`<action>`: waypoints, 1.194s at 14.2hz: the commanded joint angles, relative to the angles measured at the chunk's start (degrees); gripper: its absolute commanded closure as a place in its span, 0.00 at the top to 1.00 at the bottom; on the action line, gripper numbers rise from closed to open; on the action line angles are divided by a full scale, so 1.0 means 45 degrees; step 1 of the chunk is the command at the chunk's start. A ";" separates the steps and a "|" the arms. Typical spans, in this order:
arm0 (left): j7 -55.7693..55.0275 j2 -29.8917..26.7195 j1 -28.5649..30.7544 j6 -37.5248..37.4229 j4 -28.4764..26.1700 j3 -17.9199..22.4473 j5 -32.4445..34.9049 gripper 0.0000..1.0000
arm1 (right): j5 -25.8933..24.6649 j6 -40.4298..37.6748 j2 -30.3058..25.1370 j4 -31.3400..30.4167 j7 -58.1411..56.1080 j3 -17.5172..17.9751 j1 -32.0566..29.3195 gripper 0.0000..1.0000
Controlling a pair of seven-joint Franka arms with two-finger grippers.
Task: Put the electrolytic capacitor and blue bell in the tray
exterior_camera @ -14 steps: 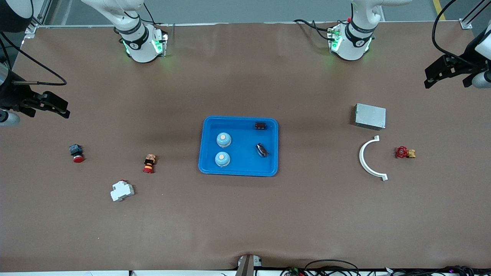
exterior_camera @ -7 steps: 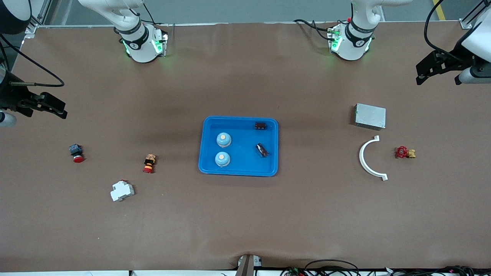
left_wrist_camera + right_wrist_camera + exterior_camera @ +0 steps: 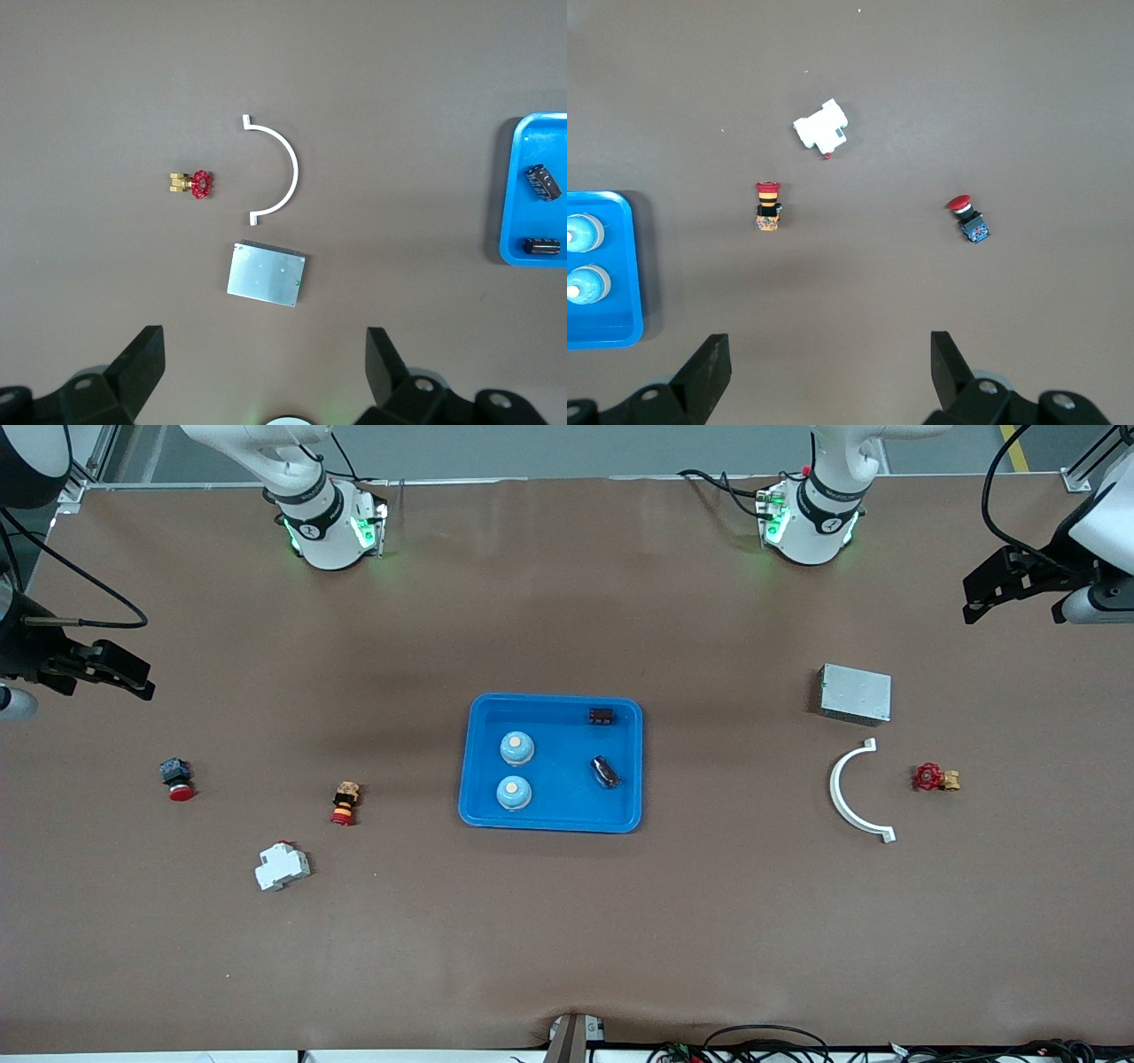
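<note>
The bright-blue tray (image 3: 558,808) lies mid-table. In it are two blue bells (image 3: 516,747) (image 3: 513,792) and two dark electrolytic capacitors (image 3: 601,716) (image 3: 606,771). The left wrist view shows the tray's edge (image 3: 512,177) and both capacitors (image 3: 543,181) (image 3: 541,245). The right wrist view shows its corner (image 3: 622,329) and both bells (image 3: 583,232) (image 3: 585,283). My left gripper (image 3: 1012,602) is open and empty, high over the table at the left arm's end (image 3: 264,345). My right gripper (image 3: 104,680) is open and empty over the right arm's end (image 3: 828,350).
Toward the left arm's end lie a silver box (image 3: 854,693), a white curved bracket (image 3: 849,793) and a red-handled brass valve (image 3: 935,778). Toward the right arm's end lie a red push-button (image 3: 176,779), an orange-bodied red button (image 3: 345,803) and a white breaker (image 3: 282,866).
The left gripper has barely moved. The right gripper has shifted slightly outward. Nothing on the table has moved.
</note>
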 commanded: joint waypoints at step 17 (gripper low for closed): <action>0.0133 -0.0014 0.0053 -0.0829 0.0423 0.0067 -0.0013 1.00 | 0.1060 0.0208 -0.0947 -0.0269 -0.0135 -0.0095 -0.0437 1.00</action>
